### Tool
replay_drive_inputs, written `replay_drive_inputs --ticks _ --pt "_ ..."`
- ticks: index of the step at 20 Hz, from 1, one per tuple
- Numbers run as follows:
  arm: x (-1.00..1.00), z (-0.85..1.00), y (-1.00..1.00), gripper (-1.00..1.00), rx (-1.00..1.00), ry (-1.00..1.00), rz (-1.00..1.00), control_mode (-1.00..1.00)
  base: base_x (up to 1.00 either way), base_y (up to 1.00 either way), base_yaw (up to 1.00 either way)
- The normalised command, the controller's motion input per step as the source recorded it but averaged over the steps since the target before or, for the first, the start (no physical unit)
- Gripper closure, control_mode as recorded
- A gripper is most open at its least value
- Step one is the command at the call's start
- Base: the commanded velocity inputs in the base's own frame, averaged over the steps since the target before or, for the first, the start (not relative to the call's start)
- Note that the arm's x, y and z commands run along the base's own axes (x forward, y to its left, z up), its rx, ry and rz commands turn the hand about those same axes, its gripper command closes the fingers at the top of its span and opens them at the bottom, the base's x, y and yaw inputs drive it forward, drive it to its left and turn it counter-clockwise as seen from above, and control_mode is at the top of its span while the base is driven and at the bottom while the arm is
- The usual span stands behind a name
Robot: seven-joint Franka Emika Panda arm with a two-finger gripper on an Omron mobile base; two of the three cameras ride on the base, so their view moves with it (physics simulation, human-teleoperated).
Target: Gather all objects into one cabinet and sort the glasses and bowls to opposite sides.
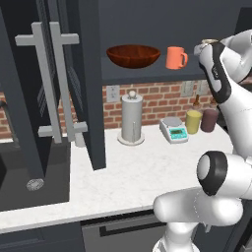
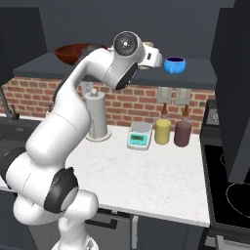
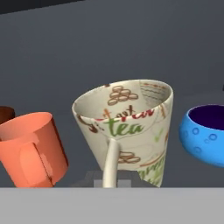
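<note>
Cream cup (image 3: 127,131) tilts, mouth upward, handle toward camera, fingers clenched on it.

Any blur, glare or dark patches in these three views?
Left base view: sharp, cabinet interior dim behind the brown bowl. Right base view: evenly lit, blue bowl shows small highlights. Hand view: cream cup crisp, print readable, no glare.

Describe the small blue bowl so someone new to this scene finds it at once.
Find the dark grey wall cabinet above the brick backsplash. On its shelf, right of the cream cup at the gripper, sits the blue bowl. It is the one glossy blue piece, far smaller than the wide brown bowl.
</note>
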Motion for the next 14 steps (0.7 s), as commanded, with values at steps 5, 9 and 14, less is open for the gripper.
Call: replay_drive_inputs --ticks 5,9,14 --pt "0.00 -0.10 0.01 1.00 0.17 -0.05 0.00 -1.00 0.00 0.00 0.00" --pt "0.00 -0.21 0.03 -1.00 0.13 -0.05 0.00 -1.00 0.00 0.00 0.00" --pt "-0.04 -0.01 0.00 -1.00 0.07 -0.03 0.00 -1.00 0.00 0.00 0.00"
